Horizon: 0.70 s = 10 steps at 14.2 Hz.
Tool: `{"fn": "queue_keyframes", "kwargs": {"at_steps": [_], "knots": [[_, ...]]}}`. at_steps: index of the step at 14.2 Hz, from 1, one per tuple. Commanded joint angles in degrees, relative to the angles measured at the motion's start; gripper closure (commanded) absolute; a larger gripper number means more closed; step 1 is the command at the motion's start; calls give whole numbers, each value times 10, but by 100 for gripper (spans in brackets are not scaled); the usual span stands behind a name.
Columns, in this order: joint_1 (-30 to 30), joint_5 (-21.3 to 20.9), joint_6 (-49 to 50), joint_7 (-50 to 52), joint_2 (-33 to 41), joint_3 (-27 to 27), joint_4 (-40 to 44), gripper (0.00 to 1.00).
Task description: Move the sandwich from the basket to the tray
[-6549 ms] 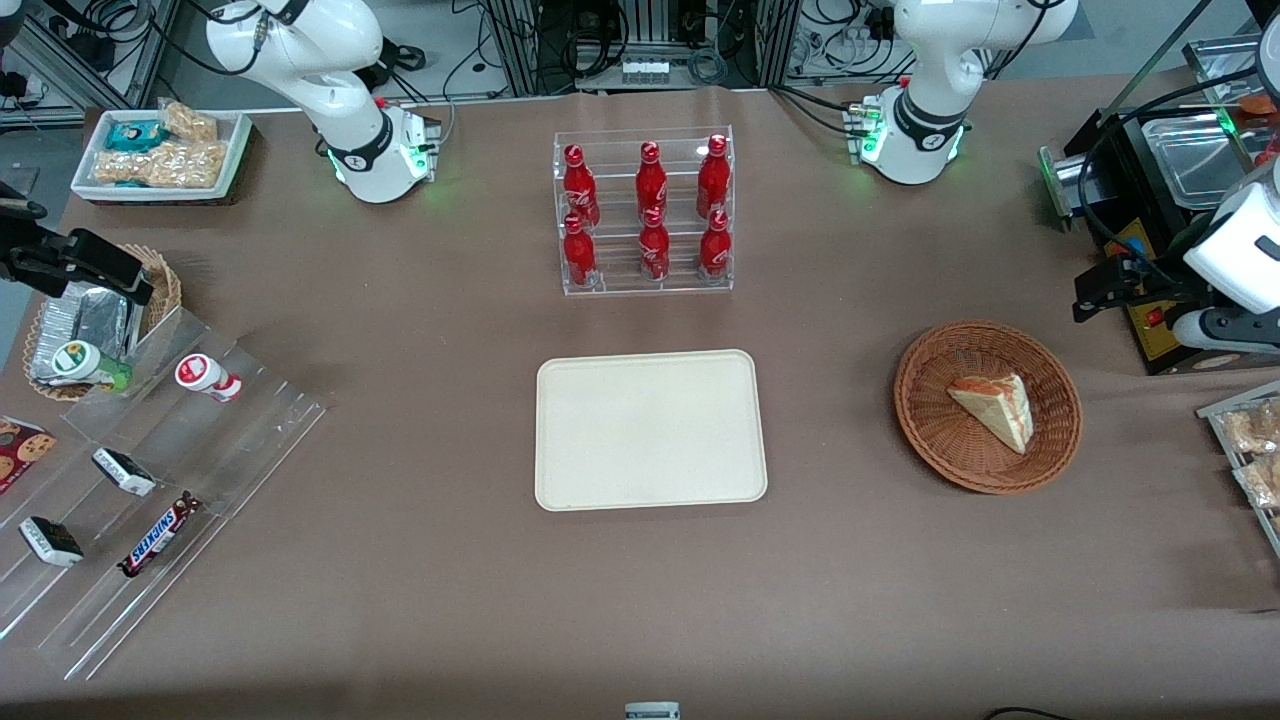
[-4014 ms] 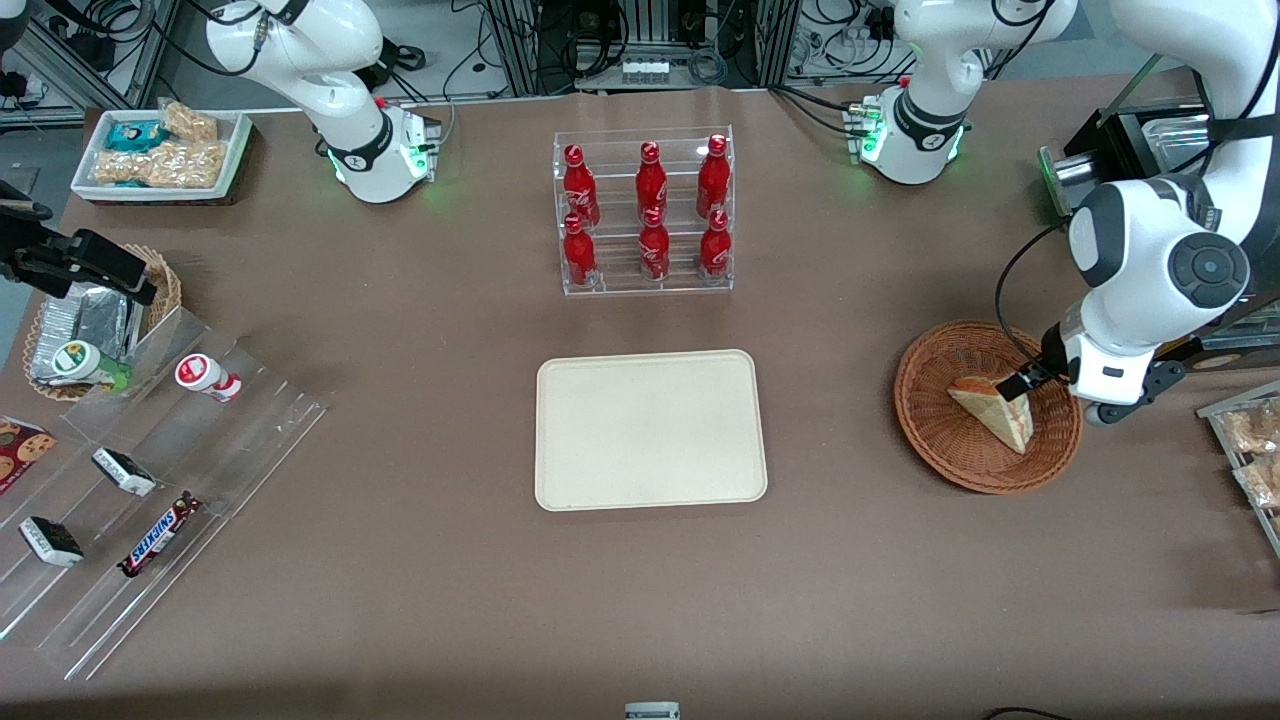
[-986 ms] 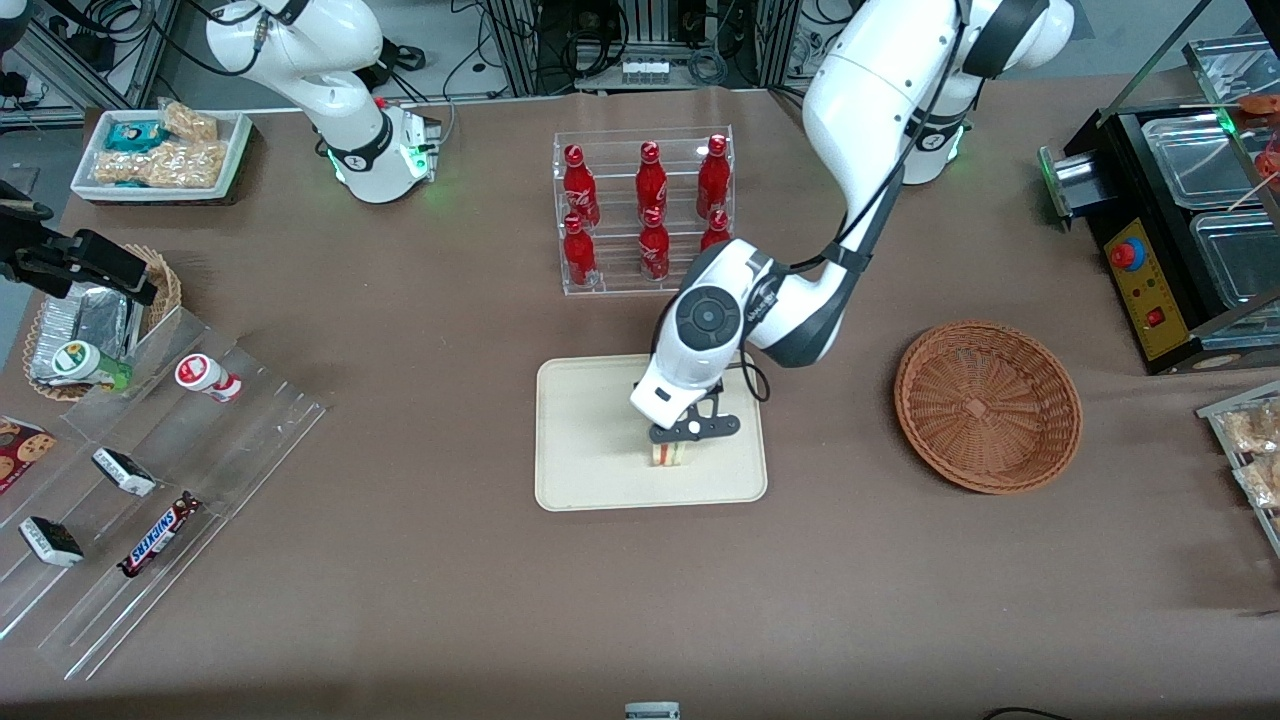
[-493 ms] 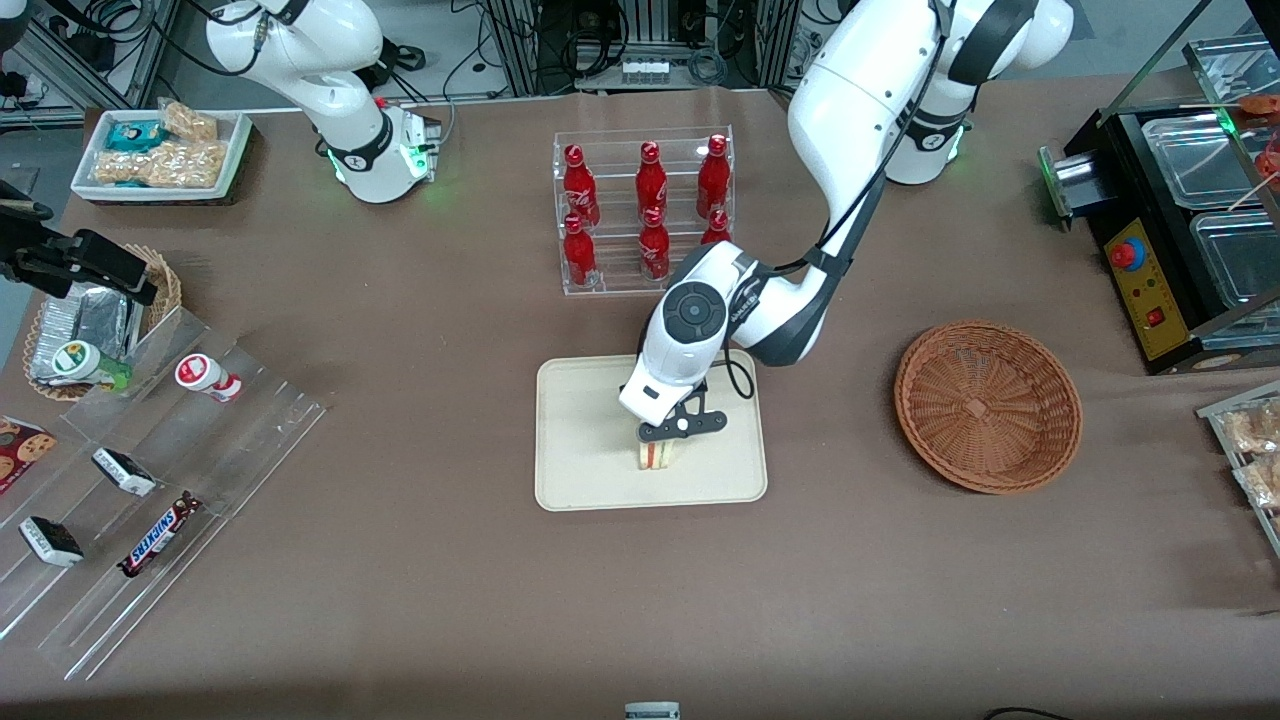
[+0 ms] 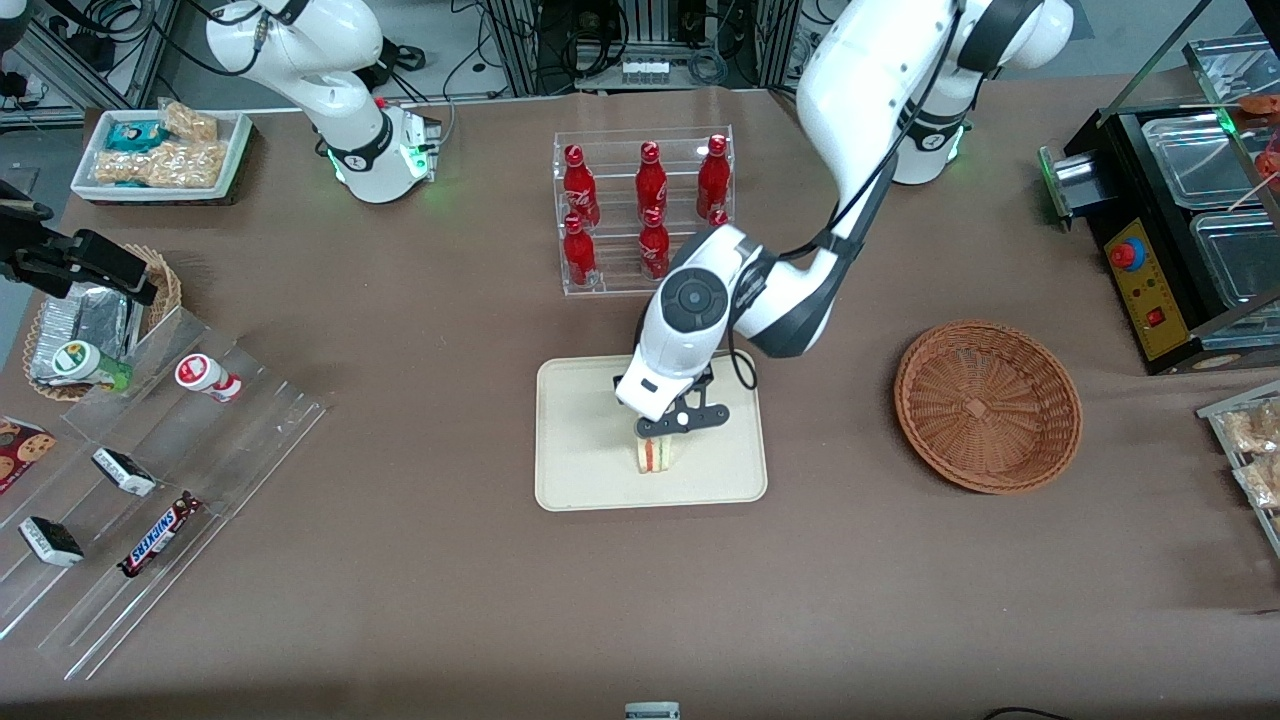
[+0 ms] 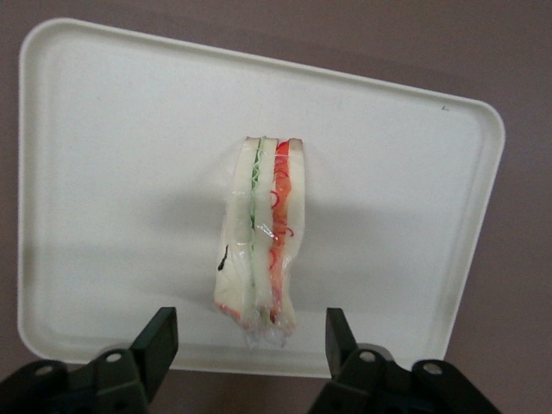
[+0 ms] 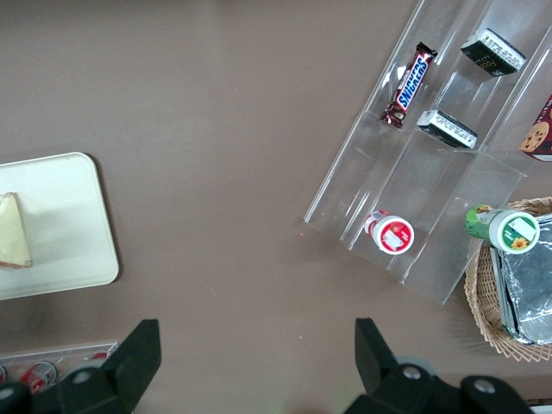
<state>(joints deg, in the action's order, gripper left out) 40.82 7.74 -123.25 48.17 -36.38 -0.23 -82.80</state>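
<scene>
My left arm reaches out from its base, elbow bent, wrist tipped down. My gripper (image 5: 668,428) (image 6: 250,345) hangs low, fingers (image 6: 157,338) spread wide apart, gripping nothing, pointing toward six o'clock in the front view.

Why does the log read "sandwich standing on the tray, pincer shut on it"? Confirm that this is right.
Not quite. The sandwich does stand on the tray, but the pincer is open above it: the left wrist view shows both fingers apart from the bread, with gaps on each side.
</scene>
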Motion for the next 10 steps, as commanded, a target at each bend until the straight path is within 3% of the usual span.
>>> {"fn": "queue_keyframes", "kwargs": {"at_steps": [1, 4, 8, 10], "knots": [[3, -11, 52, 7, 61, 30, -12, 0], [0, -50, 96, 3, 110, 45, -17, 0], [-55, -49, 154, -1, 127, 52, -37, 0], [-96, -50, 156, -52, 158, 52, -70, 0]]}}
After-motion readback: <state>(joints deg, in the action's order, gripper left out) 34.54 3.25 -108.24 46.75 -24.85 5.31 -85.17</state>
